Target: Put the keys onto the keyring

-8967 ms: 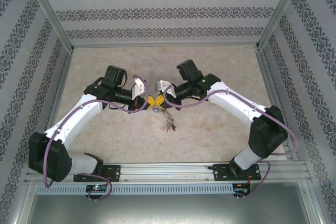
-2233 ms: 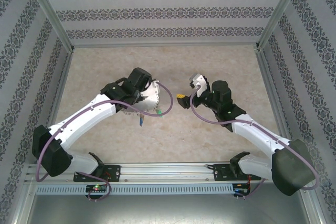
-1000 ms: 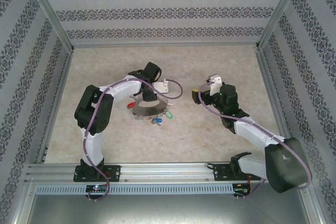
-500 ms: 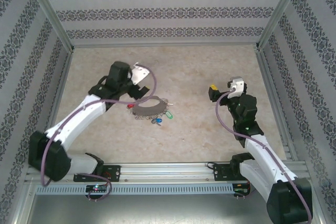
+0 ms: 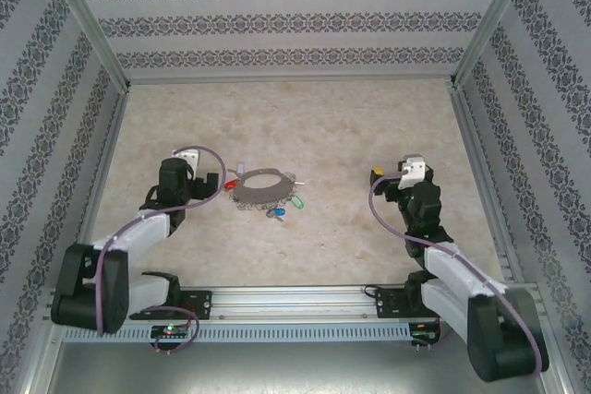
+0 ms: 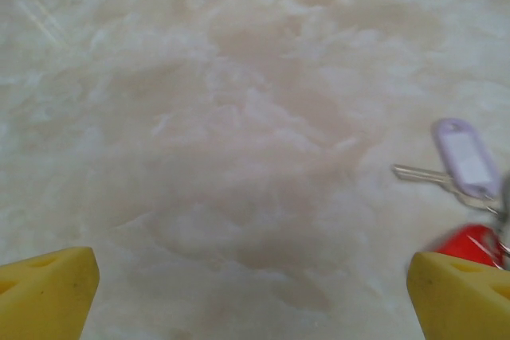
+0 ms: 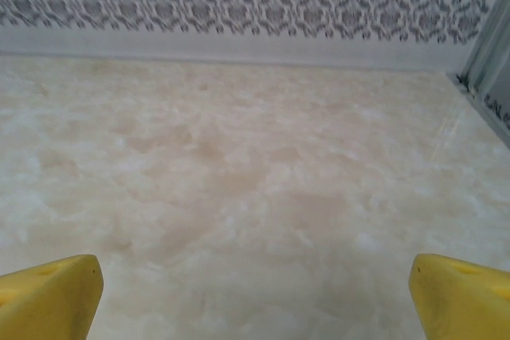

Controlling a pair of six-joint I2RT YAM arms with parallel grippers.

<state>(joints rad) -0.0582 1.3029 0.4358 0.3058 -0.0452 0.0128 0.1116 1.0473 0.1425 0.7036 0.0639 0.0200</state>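
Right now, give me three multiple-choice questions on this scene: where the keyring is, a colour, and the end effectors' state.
1. Where is the keyring? A lying on the table; B held in the air; C against the back wall.
2. In the left wrist view, which cap colour sits beside a fingertip? A blue; B red; C black.
3. The left end effector and right end effector are: A both shut; B one shut; C both open.
Answers: A, it rests on the tabletop; B, the red cap shows there; C, both pairs of pads stand wide apart with nothing between them.
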